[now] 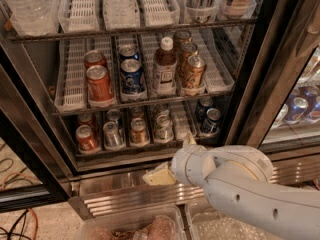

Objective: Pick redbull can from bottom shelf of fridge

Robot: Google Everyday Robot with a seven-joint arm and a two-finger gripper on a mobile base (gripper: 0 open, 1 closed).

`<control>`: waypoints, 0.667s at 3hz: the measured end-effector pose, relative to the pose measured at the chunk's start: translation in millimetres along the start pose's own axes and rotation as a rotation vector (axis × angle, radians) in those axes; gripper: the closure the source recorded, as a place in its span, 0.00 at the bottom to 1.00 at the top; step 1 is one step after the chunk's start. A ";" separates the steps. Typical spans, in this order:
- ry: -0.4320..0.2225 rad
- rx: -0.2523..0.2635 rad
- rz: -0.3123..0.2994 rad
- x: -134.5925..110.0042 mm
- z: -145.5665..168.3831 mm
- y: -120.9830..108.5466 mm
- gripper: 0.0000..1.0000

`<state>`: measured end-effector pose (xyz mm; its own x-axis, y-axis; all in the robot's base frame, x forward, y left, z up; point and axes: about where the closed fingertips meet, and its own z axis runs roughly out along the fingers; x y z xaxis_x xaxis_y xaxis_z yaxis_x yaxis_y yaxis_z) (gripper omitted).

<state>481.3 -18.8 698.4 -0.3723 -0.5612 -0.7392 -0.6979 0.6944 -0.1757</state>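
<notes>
The fridge (250, 84) stands open, with a black frame and a ribbed steel base panel. Its bottom shelf (150, 148) holds rows of small cans in clear lanes. The redbull can (162, 127), slim and silver-grey with a shiny top, stands at the front of a middle lane. My gripper (167, 168) is at the end of the white arm, just below the shelf's front edge. It sits slightly right of and below the can, apart from it and holding nothing.
On the bottom shelf are an orange-red can (86, 138), another silver can (112, 134), a gold can (138, 131) and dark blue cans (210, 121). The rack above holds bigger cans and a brown bottle (164, 69). Clear bins (130, 226) lie on the floor below.
</notes>
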 end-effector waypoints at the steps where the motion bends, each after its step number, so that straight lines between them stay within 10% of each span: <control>1: -0.144 0.027 0.166 -15.7 -1.6 -13.5 0.00; 2: -0.238 -0.015 0.183 -29.9 29.6 14.5 0.00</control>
<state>500.4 21.3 698.7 -0.3396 -0.3049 -0.8898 -0.6423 0.7663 -0.0175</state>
